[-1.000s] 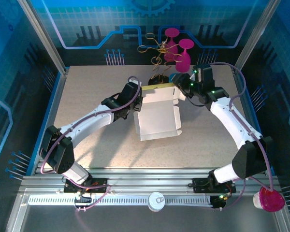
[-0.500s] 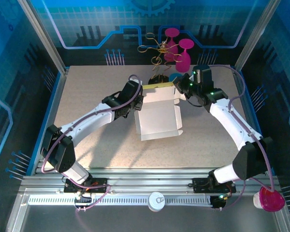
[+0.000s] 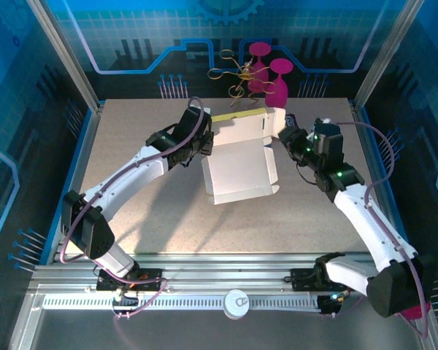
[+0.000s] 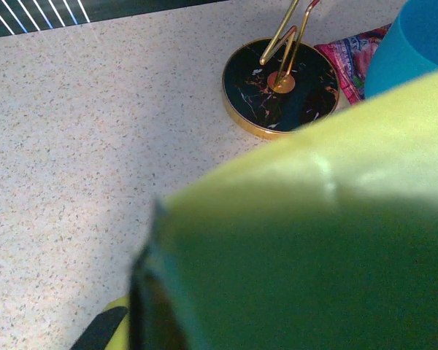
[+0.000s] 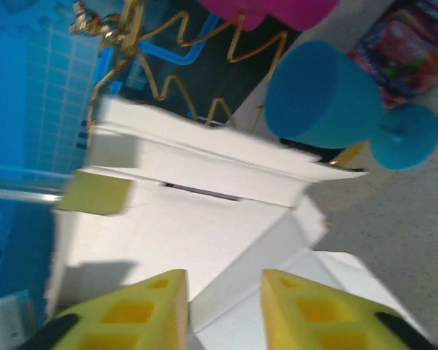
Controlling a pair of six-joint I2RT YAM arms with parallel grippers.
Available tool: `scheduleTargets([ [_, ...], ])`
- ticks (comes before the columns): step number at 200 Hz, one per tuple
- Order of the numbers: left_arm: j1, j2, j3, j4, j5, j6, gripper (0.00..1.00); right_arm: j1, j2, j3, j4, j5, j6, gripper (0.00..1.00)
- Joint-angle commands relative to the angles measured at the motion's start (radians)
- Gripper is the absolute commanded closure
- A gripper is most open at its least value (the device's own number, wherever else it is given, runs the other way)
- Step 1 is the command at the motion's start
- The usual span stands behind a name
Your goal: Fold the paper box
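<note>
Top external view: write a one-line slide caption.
Left claw clamps the paper box; right claw beside its right flap.

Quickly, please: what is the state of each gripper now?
Left gripper: closed on the paper box.
Right gripper: open, close to the box.

The paper box (image 3: 241, 169) was seen held up opened above the middle of the surface (image 3: 124, 138), white inside turned up, its far wall raised with a yellow outer edge shown.
</note>
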Motion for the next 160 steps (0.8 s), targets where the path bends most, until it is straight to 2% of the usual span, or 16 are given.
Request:
scheduleTargets([
  [1,0.005,0.016,0.057,-0.079,0.041,-0.014,1.00,-0.038,0.010,-0.082,0.031,0.011,-0.030,0.74],
  [16,0.005,0.019,0.070,-0.093,0.053,-0.014,1.00,-0.071,0.040,-0.115,0.084,-0.033,-0.021,0.75],
  [46,0.010,0.026,0.102,-0.128,0.082,-0.024,1.00,-0.108,0.108,-0.128,0.145,-0.078,-0.001,0.63],
  [61,0.012,0.028,0.113,-0.141,0.093,-0.030,1.00,-0.120,0.130,-0.144,0.192,-0.097,0.024,0.60],
  [106,0.032,0.030,0.126,-0.161,0.132,-0.059,1.00,-0.120,0.192,-0.152,0.275,-0.178,0.085,0.59],
  [132,0.037,0.037,0.137,-0.169,0.140,-0.074,1.00,-0.100,0.184,-0.170,0.299,-0.187,0.114,0.59],
  [160,0.038,0.045,0.144,-0.169,0.147,-0.080,1.00,-0.086,0.189,-0.169,0.320,-0.202,0.131,0.54],
])
